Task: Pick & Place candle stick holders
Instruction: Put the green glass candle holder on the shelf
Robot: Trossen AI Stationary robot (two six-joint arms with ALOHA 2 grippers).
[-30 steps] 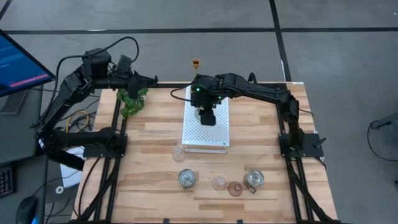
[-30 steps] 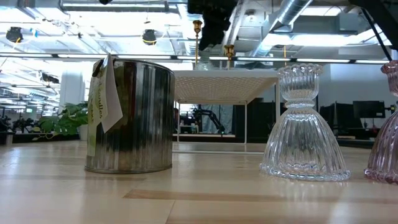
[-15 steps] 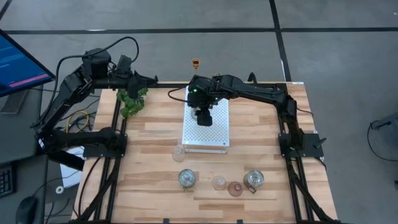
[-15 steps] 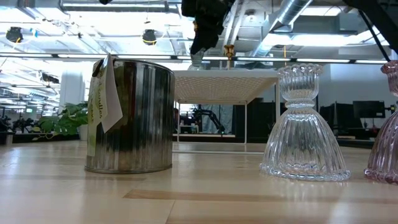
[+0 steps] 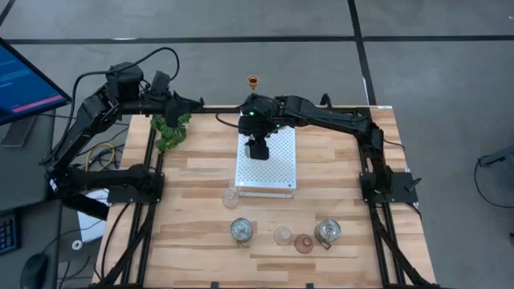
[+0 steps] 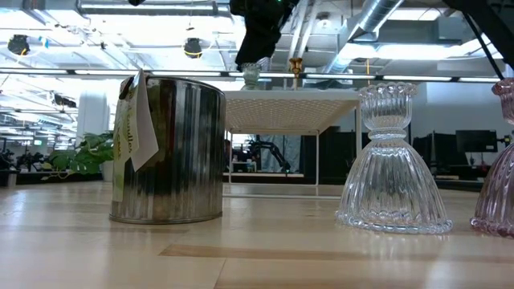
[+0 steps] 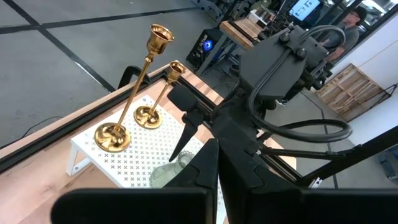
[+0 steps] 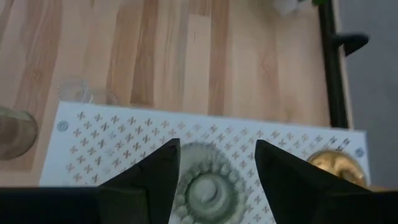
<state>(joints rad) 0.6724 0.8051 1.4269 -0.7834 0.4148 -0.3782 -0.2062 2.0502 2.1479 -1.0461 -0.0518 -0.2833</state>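
My right gripper [image 8: 214, 163] had just slid left and lowered the greenish ribbed glass cup [image 8: 205, 190] onto the white dotted rectangular board [image 5: 277, 168], fingers spread, so release looked done.

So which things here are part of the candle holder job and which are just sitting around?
Part of the job:
- two gold candlesticks on the white board
- greenish glass holder between the open right gripper fingers
- glass holders near the front edge

Just sitting around:
- leafy plant
- left gripper, idle
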